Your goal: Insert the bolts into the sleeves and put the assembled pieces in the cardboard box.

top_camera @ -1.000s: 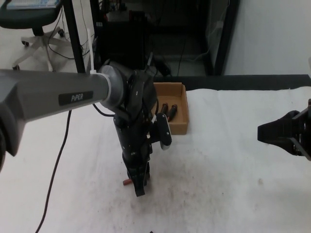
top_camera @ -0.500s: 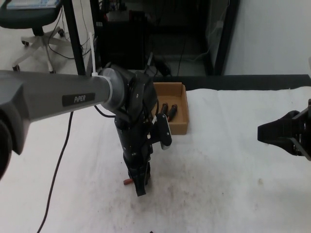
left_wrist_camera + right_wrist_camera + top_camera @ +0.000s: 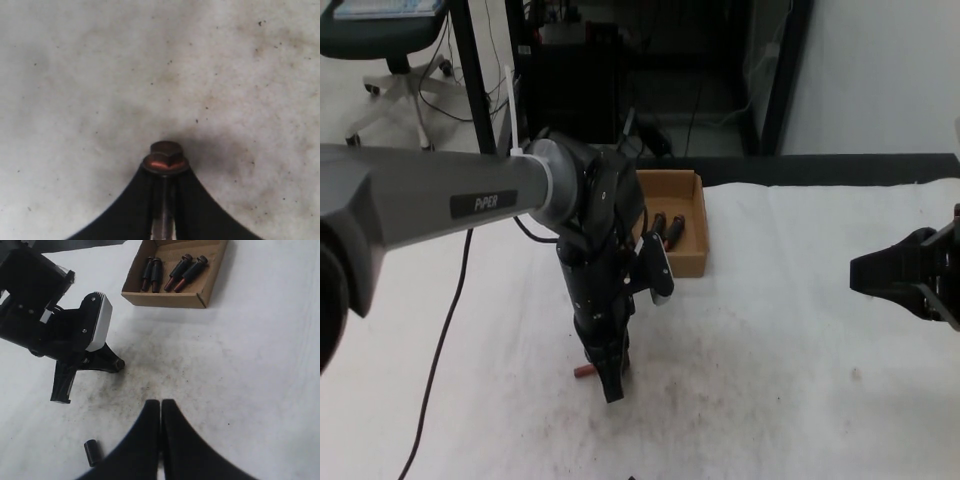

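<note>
- Two risks stand out to us. The left gripper is clamped on a bolt by its shank, with the head poking past the fingertips. It sits low over the bench, on the robot's side of the cardboard box. The hold looks narrow, so we judge the bolt could twist or slip once it is pushed against a sleeve.
- The lone sleeve lies loose on its side, farther from the box than the left gripper is. Nothing steadies it, so we expect it to roll or skid away if the bolt meets it off-axis.
- The right gripper has its fingers pressed together on nothing, well apart from the box on the robot's right. It would have to part them to take the sleeve, and a sloppy pickup could knock the sleeve away.
- The left wrist view gives us the grip itself: a coppery flange, a hexagonal head and a finger on either side.
- The right wrist view gives us the sleeve and four assembled pieces lying inside the box.
- The high view gives us both arms set against the box at once.
</note>
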